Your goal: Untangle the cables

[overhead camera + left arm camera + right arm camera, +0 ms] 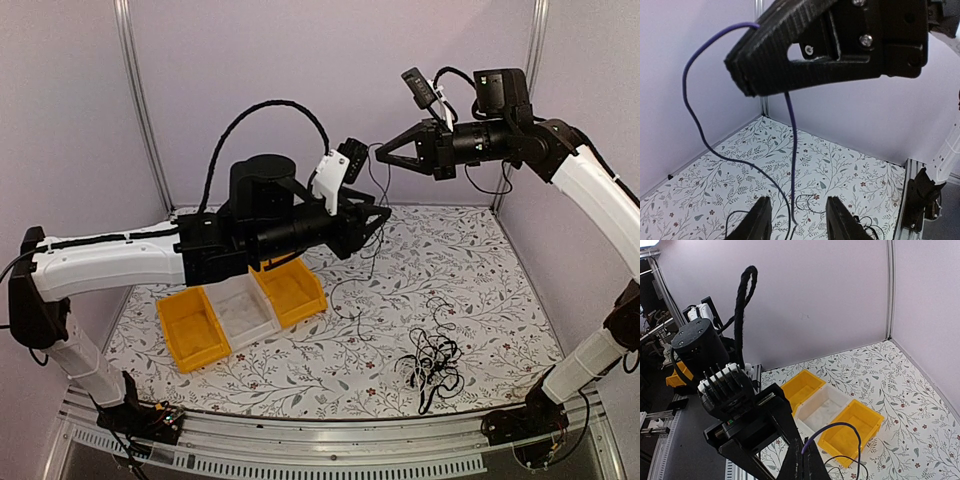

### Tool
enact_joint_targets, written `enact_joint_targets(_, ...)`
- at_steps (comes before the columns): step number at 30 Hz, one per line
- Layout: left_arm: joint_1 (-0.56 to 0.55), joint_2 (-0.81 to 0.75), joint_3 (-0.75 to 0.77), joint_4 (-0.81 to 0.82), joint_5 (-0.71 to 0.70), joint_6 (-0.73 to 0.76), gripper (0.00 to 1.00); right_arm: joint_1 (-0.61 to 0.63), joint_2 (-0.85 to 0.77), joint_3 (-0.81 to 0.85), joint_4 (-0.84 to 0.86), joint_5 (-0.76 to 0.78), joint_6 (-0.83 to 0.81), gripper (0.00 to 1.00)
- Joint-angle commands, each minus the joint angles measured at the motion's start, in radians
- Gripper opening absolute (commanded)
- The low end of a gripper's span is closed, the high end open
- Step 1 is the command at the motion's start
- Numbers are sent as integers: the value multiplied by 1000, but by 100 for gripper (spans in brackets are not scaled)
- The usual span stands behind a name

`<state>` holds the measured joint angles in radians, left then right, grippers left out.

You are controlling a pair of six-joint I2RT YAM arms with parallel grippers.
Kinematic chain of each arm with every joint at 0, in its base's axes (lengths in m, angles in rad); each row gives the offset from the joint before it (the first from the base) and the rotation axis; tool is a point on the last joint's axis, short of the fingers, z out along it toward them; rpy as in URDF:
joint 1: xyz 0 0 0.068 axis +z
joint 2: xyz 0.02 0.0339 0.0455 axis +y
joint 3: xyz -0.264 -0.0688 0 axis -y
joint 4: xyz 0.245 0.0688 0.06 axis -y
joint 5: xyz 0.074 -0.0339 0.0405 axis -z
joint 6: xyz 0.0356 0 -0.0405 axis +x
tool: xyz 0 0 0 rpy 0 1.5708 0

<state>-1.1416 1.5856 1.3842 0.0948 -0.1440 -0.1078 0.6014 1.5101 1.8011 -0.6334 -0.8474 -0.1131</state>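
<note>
Floral table [480,260] below, with three bins [240,312] on its left side, two yellow flanking one white. The tangled cables [432,362] sit heaped near the right front. Up high, the right gripper [381,153] is clenched on one thin cable [793,150]. It dangles between the left gripper [797,222]'s parted fingers, unpinched.
</note>
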Motion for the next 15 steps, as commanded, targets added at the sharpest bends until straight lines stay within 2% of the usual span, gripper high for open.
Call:
enact_joint_targets(1,15,29,46,36,71,16,37,3,-25,-3,32,-4,19,0)
enact_joint_targets(4,26,33,56,28,83,18,27,3,-23,-4,32,-2,23,0)
enact_joint_targets(9,39,5,45,24,70,14,0,3,-24,-16,36,11,24,0)
enact_joint_targets(11,41,-23,40,25,45,14,0,3,-29,-26,37,25,22,3)
enact_joint_targets(15,47,-76,101,-35,-2,28,0,2,-49,-45,11,69,0,43)
